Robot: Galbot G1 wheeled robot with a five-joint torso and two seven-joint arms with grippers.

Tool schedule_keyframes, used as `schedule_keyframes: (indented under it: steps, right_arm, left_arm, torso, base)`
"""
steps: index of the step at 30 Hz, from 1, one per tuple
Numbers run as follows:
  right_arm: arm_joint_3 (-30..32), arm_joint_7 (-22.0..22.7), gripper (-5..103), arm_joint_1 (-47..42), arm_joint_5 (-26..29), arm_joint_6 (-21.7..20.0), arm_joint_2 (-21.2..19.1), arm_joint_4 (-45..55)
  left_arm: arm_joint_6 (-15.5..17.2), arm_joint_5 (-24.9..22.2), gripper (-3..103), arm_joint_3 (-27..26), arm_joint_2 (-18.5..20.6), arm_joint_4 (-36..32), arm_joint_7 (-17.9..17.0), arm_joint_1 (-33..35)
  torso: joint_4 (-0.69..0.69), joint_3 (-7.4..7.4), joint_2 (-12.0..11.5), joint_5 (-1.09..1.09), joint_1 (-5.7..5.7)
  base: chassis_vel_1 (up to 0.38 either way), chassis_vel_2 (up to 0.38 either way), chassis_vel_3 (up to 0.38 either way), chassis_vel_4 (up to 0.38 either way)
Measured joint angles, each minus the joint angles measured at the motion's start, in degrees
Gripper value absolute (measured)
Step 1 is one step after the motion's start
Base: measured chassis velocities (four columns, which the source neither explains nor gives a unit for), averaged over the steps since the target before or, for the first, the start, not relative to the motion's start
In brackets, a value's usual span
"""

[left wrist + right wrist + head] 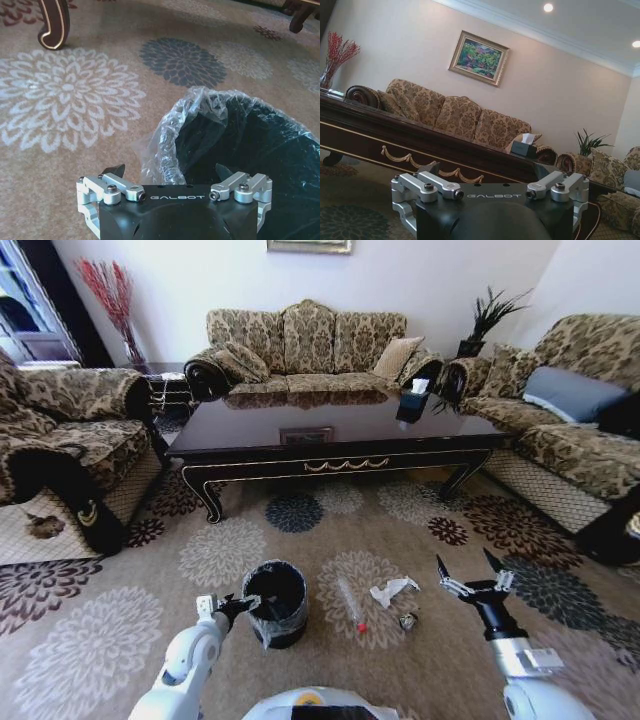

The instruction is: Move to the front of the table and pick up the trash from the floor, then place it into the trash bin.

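Left gripper (238,605): jaws apart, at bin (276,602) rim
Right gripper (474,574): jaws apart, raised
Trash (393,591): on carpet (330,530), beside bin

Carpet (330,540): tan, with white, grey and maroon flower medallions. Table (340,430): glossy dark brown, gold trim along its front edge. Trash bin (276,602): black, clear liner. Bottle (352,604): clear, red cap. Paper scrap (392,590): white. Sofas (310,345): gold-brown floral.
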Motion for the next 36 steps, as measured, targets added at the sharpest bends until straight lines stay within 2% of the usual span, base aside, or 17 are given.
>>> schedule_keyframes:
  steps: [10,14,16,19,21,22,24,28,31,34,36]
  right_arm:
    - [-0.14,-0.47,100,0.32,-0.55,0.29,-0.13,-1.08]
    - [-0.23,-0.72,100,0.65,-0.76,0.36,-0.14,-1.59]
    - [-0.26,-0.75,100,0.76,-0.77,0.36,-0.15,-1.67]
    - [-0.48,-0.83,100,1.26,-0.88,0.37,-0.19,-1.98]
    - [-0.59,-0.85,100,1.39,-0.90,0.37,-0.20,-2.08]
    - [-0.73,-0.89,100,1.55,-0.93,0.47,-0.20,-2.28]
    - [-0.79,-0.94,100,1.64,-0.95,0.57,-0.22,-2.45]
    - [-1.08,-1.27,100,2.08,-1.13,1.37,-0.31,-3.55]
    - [-1.25,-1.31,100,2.19,-1.28,1.58,-0.33,-4.00]
    - [-1.66,-1.32,100,2.56,-1.40,1.68,-0.38,-4.49]
    - [-1.82,-1.15,100,2.75,-1.49,1.64,-0.41,-4.58]
  left_arm:
    - [-1.01,0.56,101,1.11,-1.48,4.07,0.83,-2.64]
    - [-1.61,1.36,82,1.21,-1.04,3.67,1.84,-2.26]
    - [-1.65,1.48,82,1.18,-0.94,3.43,2.01,-2.04]
    - [-1.37,2.22,66,0.99,-0.55,2.07,2.29,-0.86]
    - [-1.33,2.47,66,0.84,-0.48,1.64,2.30,-0.48]
    - [-1.26,2.71,54,0.57,-0.46,1.06,2.31,-0.03]
    - [-1.23,2.81,54,0.43,-0.47,0.71,2.29,0.21]
    - [-0.62,2.91,32,-0.22,-0.52,-0.92,1.97,1.34]
    - [-0.23,2.90,27,-0.45,-0.52,-1.27,1.59,1.64]
    - [0.66,2.59,10,-1.15,-0.38,-2.01,0.92,2.39]
    - [0.87,2.59,6,-1.50,-0.35,-2.18,0.89,2.68]
  torso:
    - [0.02,-0.01,0.01,0.05,0.00]
    - [0.00,0.00,0.01,-0.02,0.00]
    - [-0.01,0.00,0.00,-0.03,0.00]
    - [-0.01,0.01,0.00,-0.04,0.00]
    - [-0.01,0.01,0.00,-0.04,0.00]
    - [-0.01,0.01,0.00,-0.03,0.00]
    - [-0.01,0.01,0.00,-0.03,0.00]
    - [0.00,0.00,0.00,-0.01,0.00]
    - [-0.01,0.01,0.00,0.00,0.00]
    - [-0.01,0.00,0.00,-0.01,0.01]
    - [-0.01,0.00,0.00,-0.01,0.01]
  base:
    - [0.000,0.000,0.000,0.000]
    - [0.000,0.000,0.000,0.000]
    - [0.000,0.000,0.000,0.000]
    - [0.000,0.000,0.000,0.000]
    - [0.000,0.000,0.000,0.000]
    - [0.000,0.000,0.000,0.000]
    - [0.000,0.000,0.000,0.000]
    - [0.000,0.000,0.000,0.000]
    - [0.000,0.000,0.000,0.000]
    - [0.000,0.000,0.000,0.000]
    - [0.000,0.000,0.000,0.000]
